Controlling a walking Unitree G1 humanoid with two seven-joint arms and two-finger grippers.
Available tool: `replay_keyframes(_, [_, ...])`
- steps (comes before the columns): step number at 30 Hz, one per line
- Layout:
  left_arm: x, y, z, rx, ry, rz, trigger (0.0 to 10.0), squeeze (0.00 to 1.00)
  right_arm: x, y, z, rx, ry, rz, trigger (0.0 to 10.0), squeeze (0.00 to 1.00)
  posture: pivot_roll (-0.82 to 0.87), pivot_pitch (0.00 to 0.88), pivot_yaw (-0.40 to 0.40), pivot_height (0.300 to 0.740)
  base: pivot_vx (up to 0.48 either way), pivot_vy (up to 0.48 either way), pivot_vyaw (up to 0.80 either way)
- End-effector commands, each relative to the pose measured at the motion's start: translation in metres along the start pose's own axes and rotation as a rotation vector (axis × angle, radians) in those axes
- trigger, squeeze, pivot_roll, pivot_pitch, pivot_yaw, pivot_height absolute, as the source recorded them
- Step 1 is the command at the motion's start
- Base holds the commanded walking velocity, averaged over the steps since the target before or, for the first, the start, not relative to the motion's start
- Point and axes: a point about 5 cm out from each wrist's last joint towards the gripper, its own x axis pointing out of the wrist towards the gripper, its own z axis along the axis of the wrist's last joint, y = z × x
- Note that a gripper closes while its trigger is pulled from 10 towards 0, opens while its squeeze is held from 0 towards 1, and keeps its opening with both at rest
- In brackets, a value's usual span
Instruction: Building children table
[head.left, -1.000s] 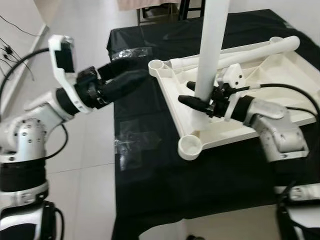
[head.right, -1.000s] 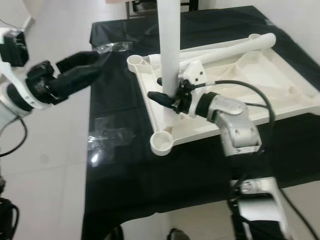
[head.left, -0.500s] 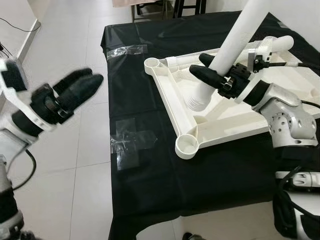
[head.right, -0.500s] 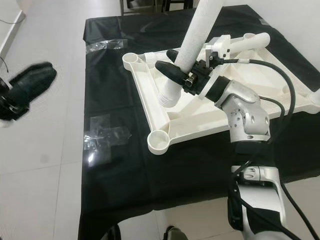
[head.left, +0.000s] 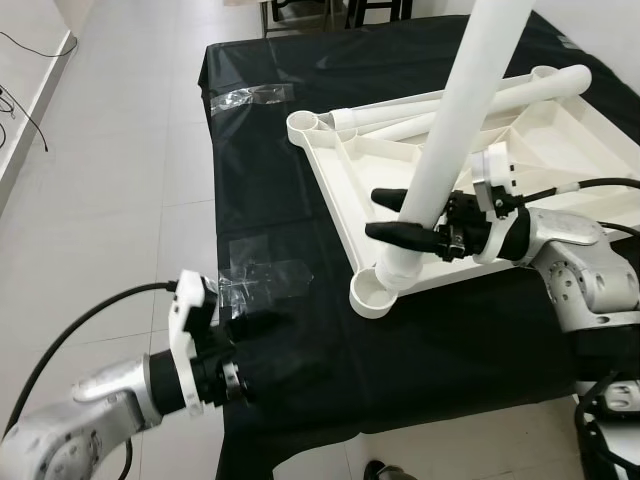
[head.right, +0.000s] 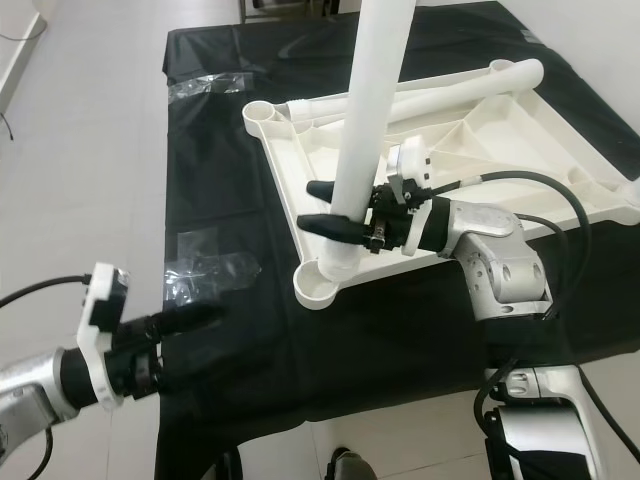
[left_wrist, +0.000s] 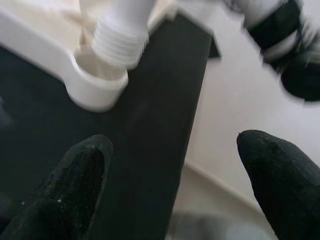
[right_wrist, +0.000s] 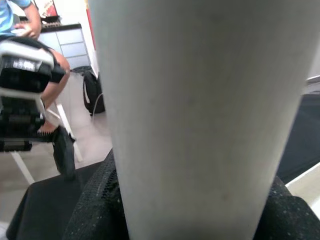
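One table leg held at one corner socket, two more legs lying on the upturned tabletop.

At the left, the left gripper (left_wrist: 170, 175) hovers low beside the near edge of the black cloth (head.left: 300, 130), its two fingers spread apart and empty; one patch of clear tape (head.left: 262, 280) lies on the cloth ahead of it. Further right, the white tabletop (head.left: 520, 175) rests upside down, and the right gripper (head.left: 385, 212) is clamped on one white leg (head.left: 455, 130), tilted, its threaded end just above the near corner socket (head.left: 370, 295). Two other legs (head.left: 520, 88) lie along the far rim.
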Motion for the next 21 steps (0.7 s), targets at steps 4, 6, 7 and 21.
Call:
replay_keyframes(4, [0.007, -0.007, -0.018, 0.119, 0.091, 0.11, 10.0, 0.0, 0.007, 0.016, 0.006, 0.032, -0.078, 0.12, 10.0, 0.0, 0.05, 0.286, 0.008, 0.74, 0.0, 0.0, 0.0])
replay_keyframes(6, [0.009, -0.008, -0.022, 0.14, 0.102, 0.144, 10.0, 0.0, 0.011, 0.022, 0.007, 0.033, -0.085, 0.15, 10.0, 0.0, 0.05, 0.286, 0.009, 0.74, 0.0, 0.0, 0.0])
replay_keyframes(7, [0.011, -0.01, -0.024, 0.159, 0.11, 0.163, 10.0, 0.0, 0.014, 0.026, 0.005, 0.029, -0.079, 0.171, 10.0, 0.0, 0.05, 0.286, 0.01, 0.74, 0.0, 0.0, 0.0])
replay_keyframes(21, [0.015, -0.023, -0.032, 0.289, 0.145, 0.162, 10.0, 0.0, 0.027, 0.019, -0.019, -0.003, 0.014, 0.145, 10.0, 0.0, 0.08, 0.302, 0.009, 0.74, 0.0, 0.0, 0.0])
